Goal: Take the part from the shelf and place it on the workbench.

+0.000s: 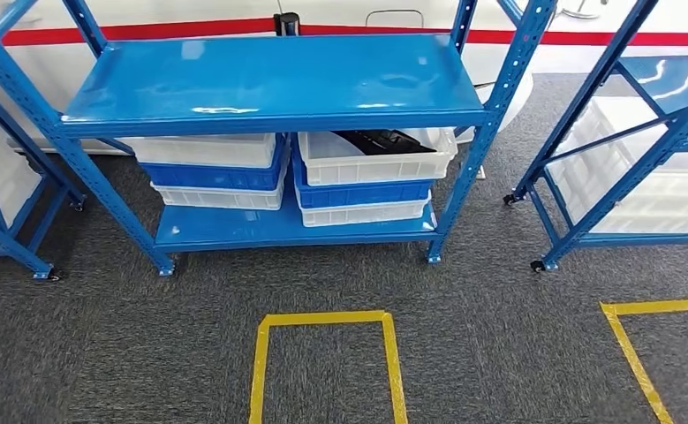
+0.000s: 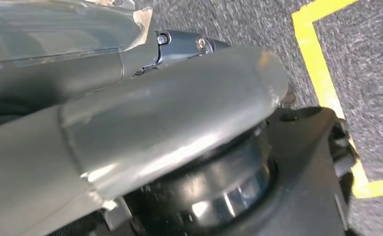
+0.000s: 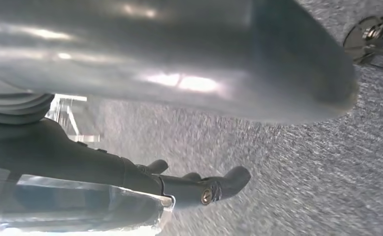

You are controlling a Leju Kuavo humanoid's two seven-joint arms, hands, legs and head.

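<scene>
Where bins stack, part [image 1: 382, 140] inside.

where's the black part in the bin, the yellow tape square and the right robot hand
black part [image 1: 384, 140], head view, middle of its dark body inside the upper right white bin
yellow tape square [image 1: 324, 318], head view, its far edge on the carpet
right robot hand [image 3: 199, 187], right wrist view, on the dark fingers
</scene>
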